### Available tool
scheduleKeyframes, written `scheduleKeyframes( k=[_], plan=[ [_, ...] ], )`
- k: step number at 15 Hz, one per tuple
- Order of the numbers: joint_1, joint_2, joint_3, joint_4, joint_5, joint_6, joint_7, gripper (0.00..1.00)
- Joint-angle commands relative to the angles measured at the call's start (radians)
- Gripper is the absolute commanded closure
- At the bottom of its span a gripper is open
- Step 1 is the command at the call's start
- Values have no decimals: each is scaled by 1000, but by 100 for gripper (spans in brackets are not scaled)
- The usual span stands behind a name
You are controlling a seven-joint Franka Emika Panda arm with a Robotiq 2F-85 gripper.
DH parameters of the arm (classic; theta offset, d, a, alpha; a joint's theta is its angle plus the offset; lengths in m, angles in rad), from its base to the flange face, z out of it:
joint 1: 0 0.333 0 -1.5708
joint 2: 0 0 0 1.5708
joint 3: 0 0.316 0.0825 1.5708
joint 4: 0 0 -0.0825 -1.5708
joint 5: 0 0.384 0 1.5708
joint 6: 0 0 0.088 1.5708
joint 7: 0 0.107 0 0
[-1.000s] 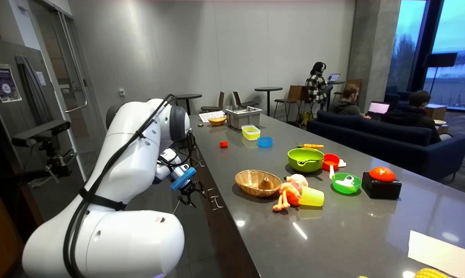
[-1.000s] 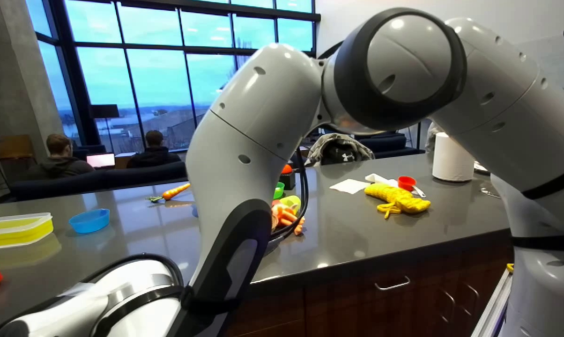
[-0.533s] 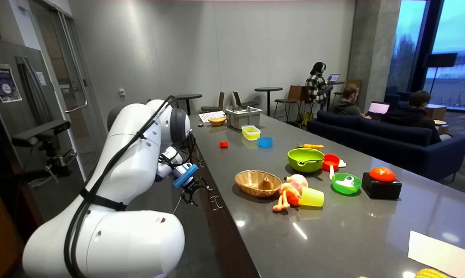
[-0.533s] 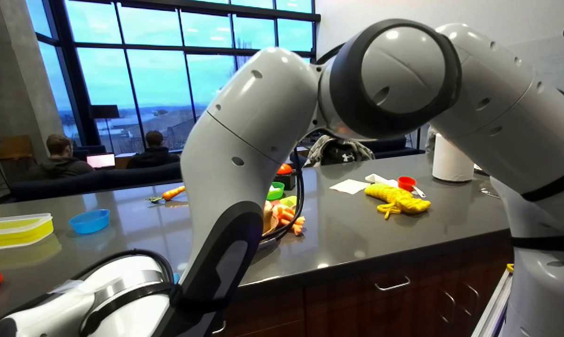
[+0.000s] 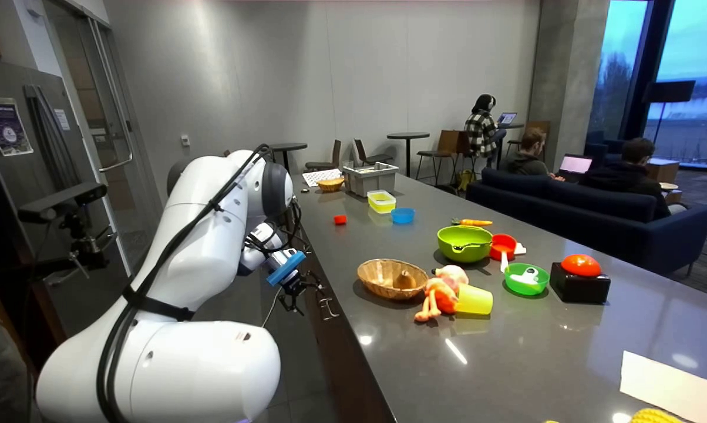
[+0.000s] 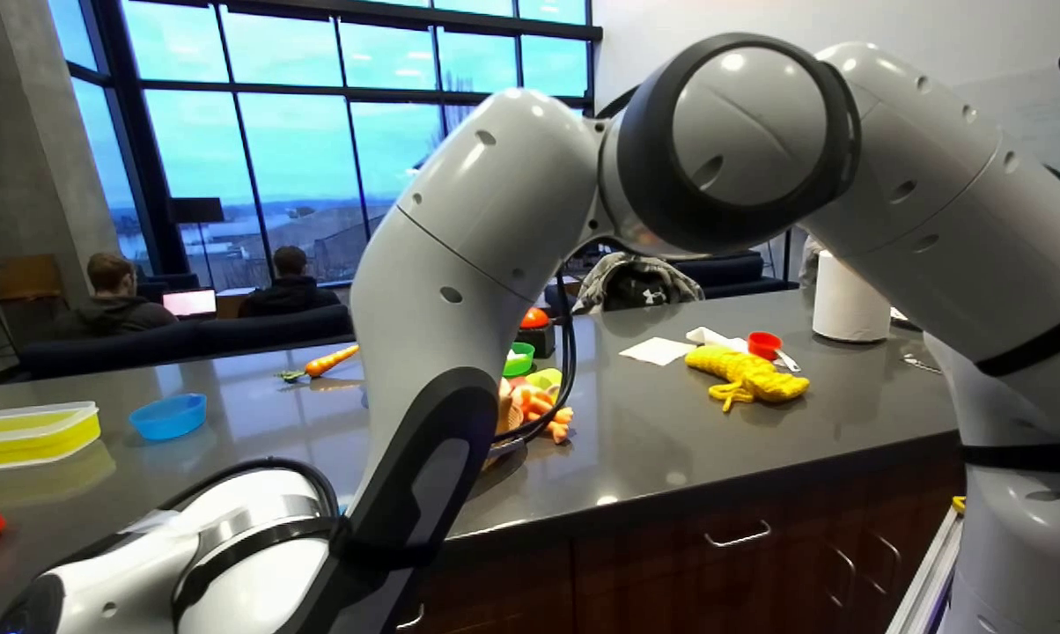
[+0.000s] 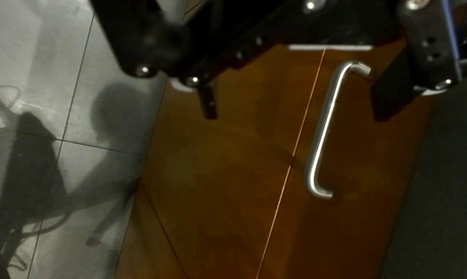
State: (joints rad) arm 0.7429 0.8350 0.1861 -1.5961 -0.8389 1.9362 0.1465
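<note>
The tool (image 7: 296,114), a black two-finger assembly, is mounted at the end of a white jointed arm (image 5: 212,264). It stands in front of the dark brown wooden cabinet (image 6: 644,563), alongside the glossy dark grey surface (image 5: 529,364). Its fingers (image 7: 392,89) are spread wide, with a broad gap between the tips.

A silver, bow-shaped metal handle (image 7: 323,128) is fixed to a brown wooden panel (image 7: 342,232) of the cabinet. Seen from the wrist, the handle lies within the span of the fingers: one end is just beside one finger, and the bar is well apart from the other. I cannot tell whether the near end is touched. Grey floor tiles (image 7: 12,62) show beyond.

The surface carries: an oval brown wicker basket (image 5: 383,291); an orange-and-pink plush toy (image 5: 441,295), just beside the basket; a yellow plastic cup (image 5: 475,299), lying on its side by the toy; a round lime-green bowl (image 5: 462,252); a black box (image 5: 579,288) topped by a red dome (image 5: 581,264); and a yellow knitted toy (image 6: 746,374) near a flat white sheet (image 6: 656,350).
</note>
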Motion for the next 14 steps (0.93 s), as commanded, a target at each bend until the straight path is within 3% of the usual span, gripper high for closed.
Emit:
scheduleKeyframes(
  k=[1,9,14],
  plan=[
    [1,4,0,7,1,-3,-2,0],
    [36,39,-11,56,-14,-4,18,0],
    [4,9,-28,-2,-37,71,49,0]
  ],
)
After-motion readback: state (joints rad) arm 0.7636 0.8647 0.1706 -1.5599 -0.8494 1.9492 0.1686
